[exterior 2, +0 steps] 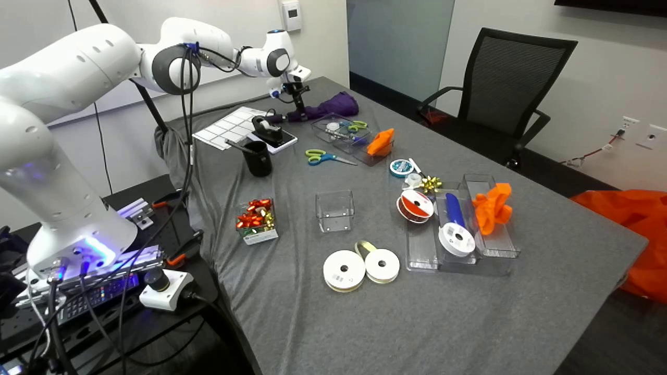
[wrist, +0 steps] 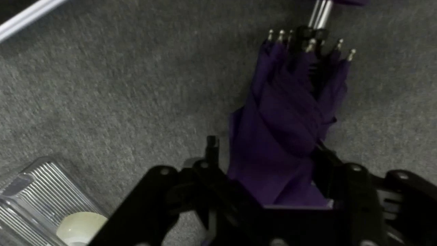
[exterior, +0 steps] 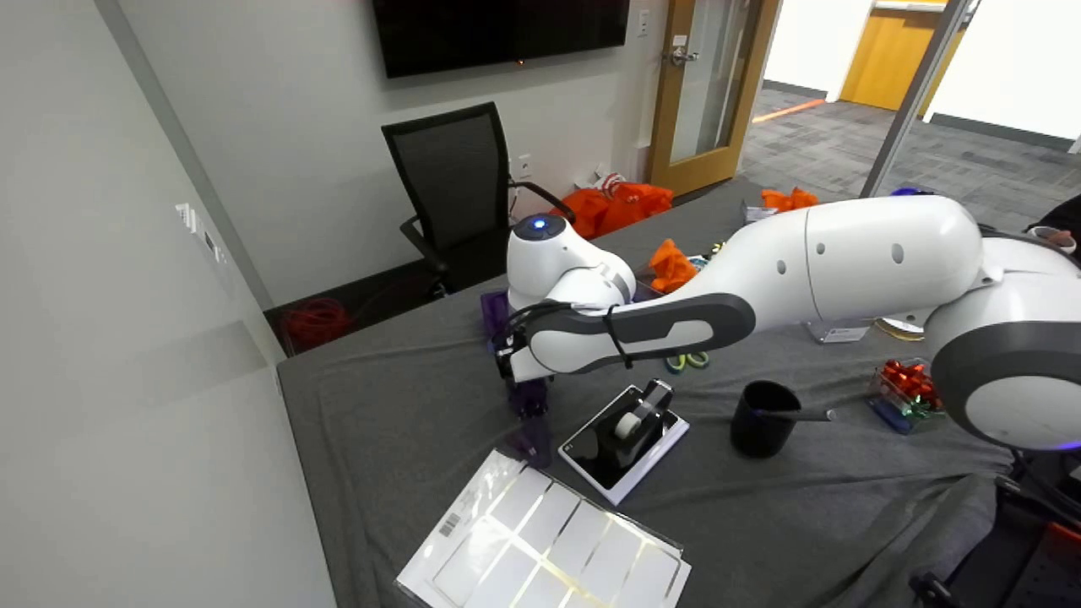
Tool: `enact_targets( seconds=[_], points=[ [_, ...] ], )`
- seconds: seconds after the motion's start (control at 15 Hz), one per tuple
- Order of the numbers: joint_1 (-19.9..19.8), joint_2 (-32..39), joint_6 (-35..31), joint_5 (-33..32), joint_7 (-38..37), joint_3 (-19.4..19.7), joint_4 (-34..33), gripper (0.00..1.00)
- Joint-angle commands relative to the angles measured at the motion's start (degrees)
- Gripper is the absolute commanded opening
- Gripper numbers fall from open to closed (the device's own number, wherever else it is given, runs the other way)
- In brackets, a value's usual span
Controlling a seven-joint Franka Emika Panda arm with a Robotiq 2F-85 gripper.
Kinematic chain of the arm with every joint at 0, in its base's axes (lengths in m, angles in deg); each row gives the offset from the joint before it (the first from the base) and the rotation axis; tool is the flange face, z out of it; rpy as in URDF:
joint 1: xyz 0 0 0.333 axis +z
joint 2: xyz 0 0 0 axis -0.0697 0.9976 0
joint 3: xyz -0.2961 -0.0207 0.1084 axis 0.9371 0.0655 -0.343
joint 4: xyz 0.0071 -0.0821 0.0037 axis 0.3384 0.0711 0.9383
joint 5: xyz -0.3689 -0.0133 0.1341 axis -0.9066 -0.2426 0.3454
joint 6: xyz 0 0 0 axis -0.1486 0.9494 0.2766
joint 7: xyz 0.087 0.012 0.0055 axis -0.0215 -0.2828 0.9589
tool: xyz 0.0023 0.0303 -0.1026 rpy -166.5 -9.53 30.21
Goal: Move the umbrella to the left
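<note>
It was an office: in an exterior view, a wall screen [exterior: 507,32] hung top centre, a mesh chair [exterior: 450,173] below, a glazed door [exterior: 709,93] toward upper right.

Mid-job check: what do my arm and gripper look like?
The arm is white and rounded, with dark grey bands and a blue light glowing at its base. Black cables loop off it. The gripper is black and jointed, with round screw heads.
</note>
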Motion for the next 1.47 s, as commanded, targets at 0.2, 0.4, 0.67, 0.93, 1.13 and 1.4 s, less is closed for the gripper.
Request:
enact_targets(
  seconds=[0.2, 0.4, 0.67, 0.93, 1.13, 1.4],
  points=[
    [0.6, 3.2, 2.0, -1.0, -1.5, 1.4, -4.2, 0.14],
    [0.6, 3.2, 2.5, -1.0, -2.3, 1.6, -4.4, 0.11],
    [0.1, 0.5, 5.9, 0.0, -2.3, 0.7, -2.9, 0.11],
    [-0.5, -1.9, 10.0, 1.1, -2.1, -0.2, -2.7, 0.11],
    [-0.7, -3.2, 12.4, 1.4, -2.2, -0.3, -3.1, 0.11],
    [-0.6, -2.9, 14.0, 0.8, -3.1, 0.4, -3.7, 0.11]
  ],
)
